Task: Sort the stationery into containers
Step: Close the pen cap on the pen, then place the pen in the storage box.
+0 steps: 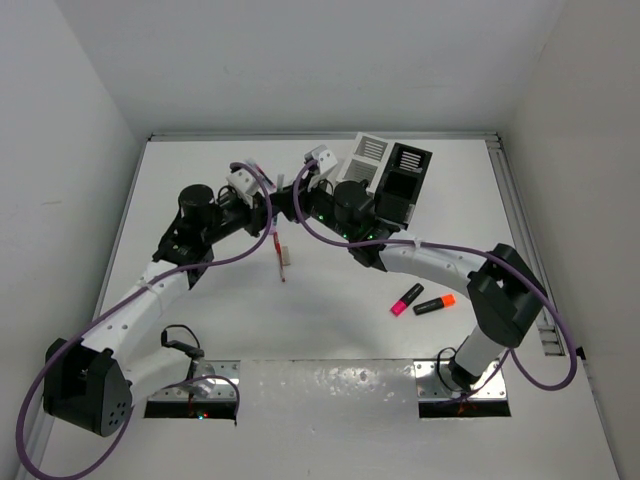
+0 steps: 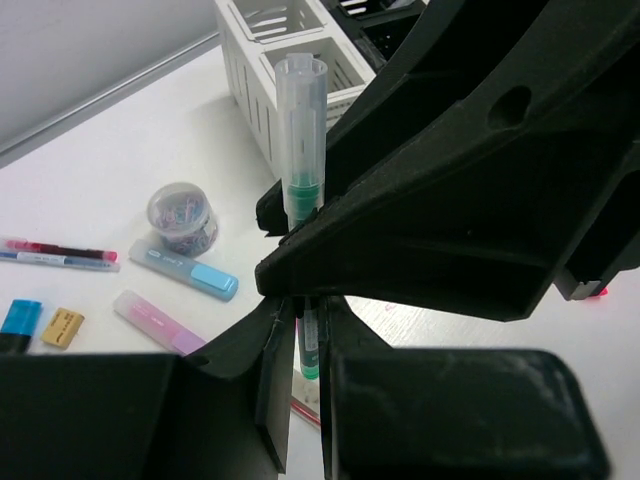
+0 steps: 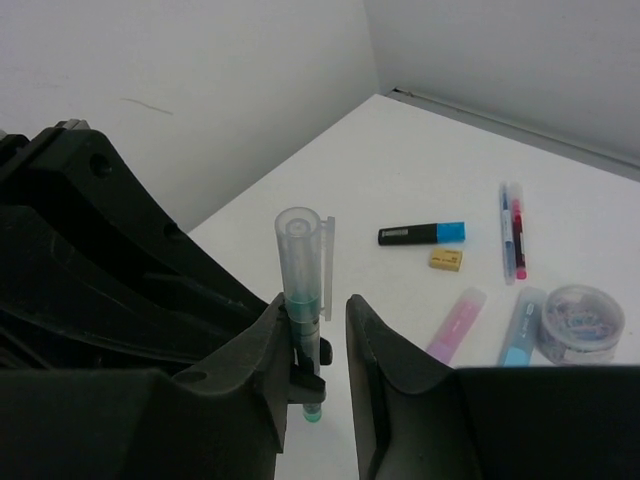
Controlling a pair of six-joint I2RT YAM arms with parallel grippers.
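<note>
pink highlighter [image 1: 407, 298] and orange highlighter [image 1: 435, 305] lying up front, mid-table left gripper [image 2: 302, 335] clamped tight on an upright green pen [image 2: 300, 110] (clear cap on top), right gripper [image 3: 320, 310] loosely open around it, white bin [image 1: 368, 152] and black bin [image 1: 405, 172] just behind

The left arm [image 1: 140, 300] and right arm [image 1: 430, 262] are built of white tube links between black, blocky joints. A purple cable [image 1: 574, 360] loops loosely along each. Each base is bolted to a bright metal plate [image 1: 225, 372]. The wrists bear white camera housings [image 1: 243, 182]. The left gripper [image 2: 308, 380] and right gripper [image 3: 337, 330] are matte black and angular, each with a round hole in its side.
</note>
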